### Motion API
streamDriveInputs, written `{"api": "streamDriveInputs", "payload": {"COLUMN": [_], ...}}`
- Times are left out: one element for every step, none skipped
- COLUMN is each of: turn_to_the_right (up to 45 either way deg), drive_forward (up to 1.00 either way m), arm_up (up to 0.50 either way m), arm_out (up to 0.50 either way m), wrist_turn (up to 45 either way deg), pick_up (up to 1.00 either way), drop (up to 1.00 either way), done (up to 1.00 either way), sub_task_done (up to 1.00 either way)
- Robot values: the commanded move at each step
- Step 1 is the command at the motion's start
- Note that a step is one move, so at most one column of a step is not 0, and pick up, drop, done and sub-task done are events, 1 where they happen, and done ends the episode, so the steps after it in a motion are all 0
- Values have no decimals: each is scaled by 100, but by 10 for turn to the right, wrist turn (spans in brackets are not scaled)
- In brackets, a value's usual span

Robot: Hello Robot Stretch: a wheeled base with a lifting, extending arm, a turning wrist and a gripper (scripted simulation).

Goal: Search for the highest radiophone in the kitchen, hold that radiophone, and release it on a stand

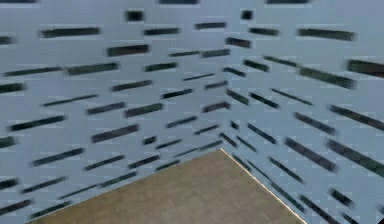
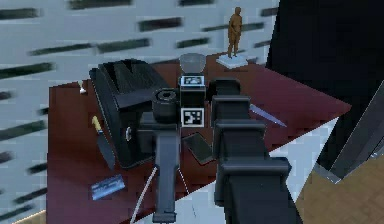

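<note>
Go slow: a big black box sits close to the gripper. I cannot tell if the gripper holds anything.

Even, diffuse light throughout, pale blue wall patterned with dark dashes uniformly bright, tan floor flatly lit, dark red-brown tabletop lighter toward the arm side view's right, black square-bar arm and tall black panel nearly featureless in shade.
</note>
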Motion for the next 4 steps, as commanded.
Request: {"api": "streamDriveInputs", "payload": {"turn_to_the_right": [0,0,0,0], "drive_forward": [0,0,0,0], "arm_up": [0,0,0,0], "arm_out": [0,0,0,0], "wrist_turn": [450,450,450,450], "pick_up": [0,0,0,0], "drop": [0,0,0,0], "done": [0,0,0,0], "sub_task_done": [0,0,0,0]}}
